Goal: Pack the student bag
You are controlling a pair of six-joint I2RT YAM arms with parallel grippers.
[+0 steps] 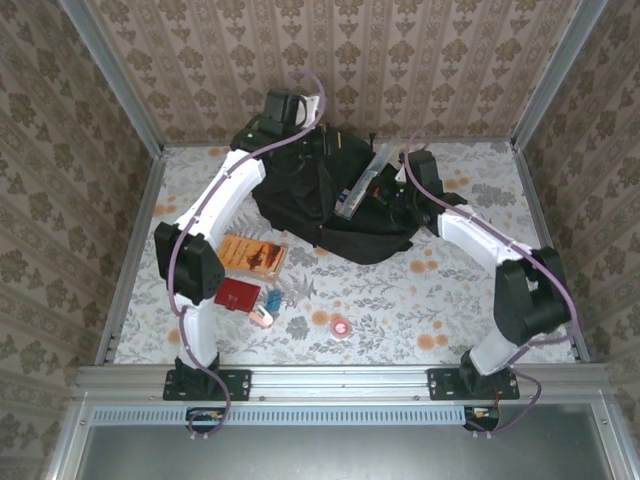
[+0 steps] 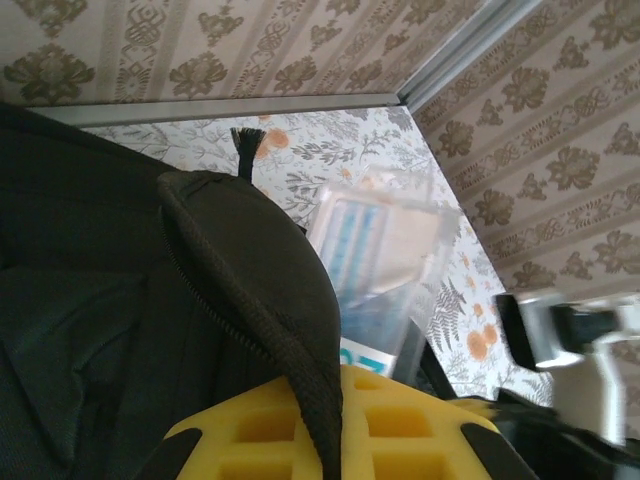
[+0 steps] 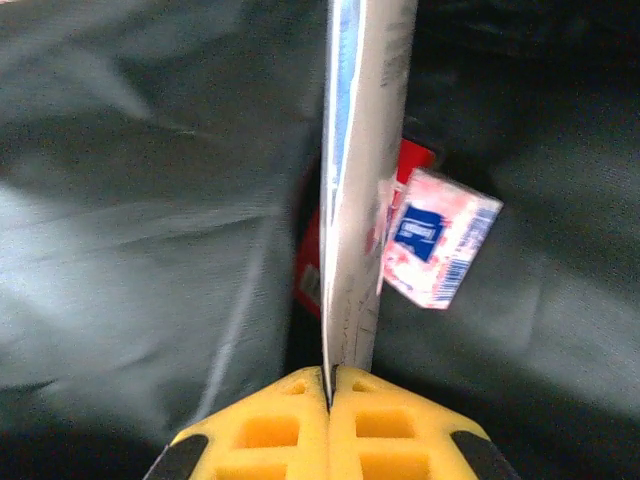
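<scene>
Bag [image 1: 300, 205] lies at the far middle of the table [image 1: 470, 300]. The left end effector [image 2: 320, 395] is clamped on its rim, the right end effector [image 3: 328, 385] on a clear pack [image 3: 350, 150] at the opening. Book [image 1: 252, 254], red case [image 1: 237, 294] and tape [image 1: 340, 326] are not packed yet.

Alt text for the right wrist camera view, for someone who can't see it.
The right gripper is shut on a thin clear pack seen edge-on; behind it are the black student bag and a small pink-and-white packet.
</scene>
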